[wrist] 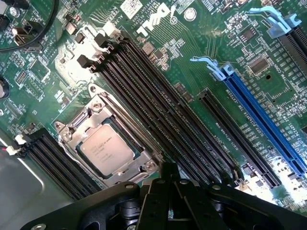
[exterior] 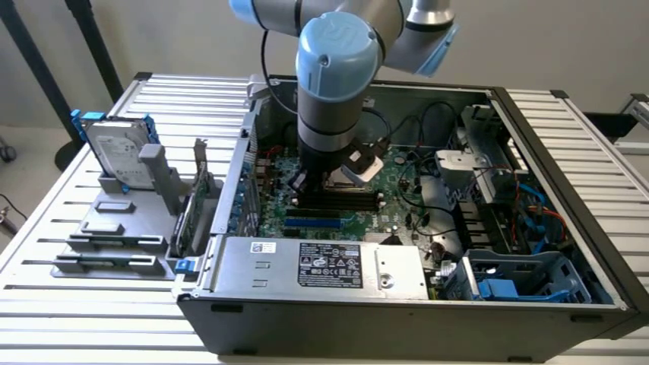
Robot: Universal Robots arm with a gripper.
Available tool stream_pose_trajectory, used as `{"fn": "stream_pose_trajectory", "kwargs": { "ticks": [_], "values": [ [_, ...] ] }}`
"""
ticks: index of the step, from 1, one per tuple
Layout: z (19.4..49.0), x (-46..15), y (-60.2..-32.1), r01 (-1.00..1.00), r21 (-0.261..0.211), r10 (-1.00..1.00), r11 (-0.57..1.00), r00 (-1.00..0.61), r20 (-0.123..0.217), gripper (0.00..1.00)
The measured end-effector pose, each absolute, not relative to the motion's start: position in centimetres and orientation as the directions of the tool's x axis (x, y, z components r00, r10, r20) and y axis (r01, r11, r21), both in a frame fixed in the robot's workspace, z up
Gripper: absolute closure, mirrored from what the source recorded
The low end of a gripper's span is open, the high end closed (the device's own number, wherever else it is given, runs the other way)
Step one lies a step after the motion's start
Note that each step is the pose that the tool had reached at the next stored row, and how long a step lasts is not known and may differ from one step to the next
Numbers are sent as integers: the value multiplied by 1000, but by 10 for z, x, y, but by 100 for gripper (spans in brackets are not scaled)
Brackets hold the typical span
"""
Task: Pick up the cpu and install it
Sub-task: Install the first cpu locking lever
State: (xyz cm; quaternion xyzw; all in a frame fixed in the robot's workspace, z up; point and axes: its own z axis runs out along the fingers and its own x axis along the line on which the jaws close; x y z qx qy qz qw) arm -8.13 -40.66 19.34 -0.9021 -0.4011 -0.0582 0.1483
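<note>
- Inside an open computer case (exterior: 568, 137) on a slatted table (exterior: 61, 190), seen from the exterior view, a grey and blue robot arm (exterior: 335, 84) reaches straight down onto the green motherboard (exterior: 396, 190).
- The arm's lower end covers the middle of the board; a silver socket frame (exterior: 355, 171) shows just at its 3 o'clock side.
- In the wrist view, the cpu (wrist: 106, 150) lies flat in the silver socket frame (wrist: 91, 115), its grey metal top facing up and printed with faint text.
- The gripper (wrist: 168, 173) is a black mass at the picture's lower edge; its fingers are pressed together with no gap, and they hold nothing.
- From the gripper, the cpu sits at about 10 o'clock, near but apart, not touched.
- Black memory slots (wrist: 158, 96) run diagonally just beside the socket, between it and a long blue slot (wrist: 264, 120).
- A white logo (wrist: 154, 19) is printed on the board at 12 o'clock from the cpu.
- On the table at the exterior view's left, a silver hard drive (exterior: 117, 152) stands upright in a blue bracket, well apart from the arm.
- A silver power supply (exterior: 324, 266) fills the case's near edge.
</note>
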Motion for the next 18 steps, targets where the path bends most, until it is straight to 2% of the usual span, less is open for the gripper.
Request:
{"fn": "stream_pose_trajectory", "kwargs": {
  "ticks": [8, 18],
  "values": [
    [209, -81, -404, 741, -219, 707, -635, 671, 223, 89],
    [215, -84, -374, 747, -204, 719, -632, 664, 205, 89]
  ]
}}
